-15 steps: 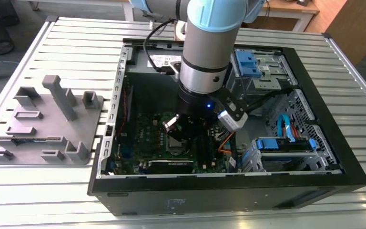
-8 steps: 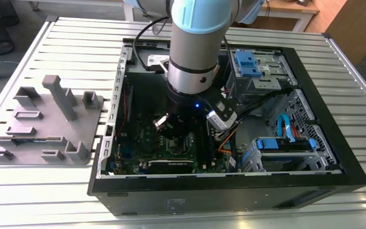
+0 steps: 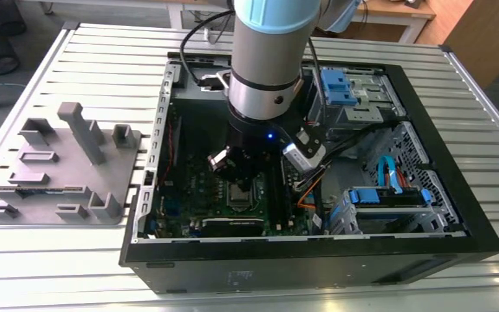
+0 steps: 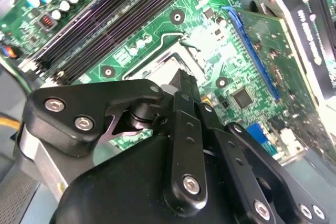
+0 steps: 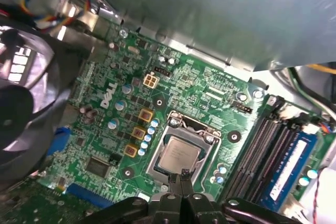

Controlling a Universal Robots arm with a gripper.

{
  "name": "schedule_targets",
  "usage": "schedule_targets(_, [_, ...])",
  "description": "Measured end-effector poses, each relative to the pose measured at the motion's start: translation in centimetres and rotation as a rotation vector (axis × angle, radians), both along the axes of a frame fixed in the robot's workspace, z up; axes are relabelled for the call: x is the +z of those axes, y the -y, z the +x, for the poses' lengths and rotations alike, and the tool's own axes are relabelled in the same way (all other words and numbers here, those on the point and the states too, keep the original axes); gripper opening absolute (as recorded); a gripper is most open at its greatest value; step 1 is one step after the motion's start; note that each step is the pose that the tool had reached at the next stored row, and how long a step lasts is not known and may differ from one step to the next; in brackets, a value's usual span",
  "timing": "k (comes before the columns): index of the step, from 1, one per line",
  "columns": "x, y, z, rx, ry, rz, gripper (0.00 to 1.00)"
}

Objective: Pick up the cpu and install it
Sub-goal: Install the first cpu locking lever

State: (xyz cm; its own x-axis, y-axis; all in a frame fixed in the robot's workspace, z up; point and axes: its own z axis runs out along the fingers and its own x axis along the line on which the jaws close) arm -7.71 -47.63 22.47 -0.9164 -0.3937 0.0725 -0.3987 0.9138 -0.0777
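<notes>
Black metal gripper [image 5: 184, 176] linkages with silver screws are filling the foreground in both wrist views. Its two slim jaws are pressing together with no gap showing, and their tips are hovering just beside one edge of the cpu [image 5: 178, 155]. I cannot tell whether they are touching it.

That small square chip with a shiny silver top is lying flat inside the silver-framed socket [image 5: 207, 140] on the green motherboard [image 5: 121, 129], nothing clamped on it. White lettering is showing on the board and faint print on the chip's lid. Long black memory slots [image 5: 268, 150] are running near the socket, and a dark round fan [image 5: 21, 103] is sitting well apart from it.

In the exterior view, the silver and pale blue robot arm [image 3: 267, 58] is reaching straight down into the open black computer case [image 3: 483, 240], with the gripper [image 3: 242, 185] hanging over the board's middle. Blue plastic drive brackets [image 3: 336, 88] are sitting at three to four o'clock from the arm. A grey plastic fixture plate [image 3: 50, 195] with upright blocks is lying at nine o'clock from the case, on the slatted aluminium table [image 3: 102, 58].
</notes>
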Motion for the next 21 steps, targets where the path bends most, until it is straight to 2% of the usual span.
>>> schedule_targets(3, [0.60,0.00,0.00,0.000,0.0000,0.0102,0.11])
schedule_targets(7, [1.10,0.00,0.00,0.000,0.0000,0.0135,0.11])
schedule_targets(10, [1.13,0.00,-0.03,0.000,0.0007,0.0144,0.11])
schedule_targets(14, [1.13,0.00,-0.35,0.000,0.0086,0.0185,0.11])
schedule_targets(21, [1.13,0.00,-0.39,0.000,0.0088,0.0185,0.11])
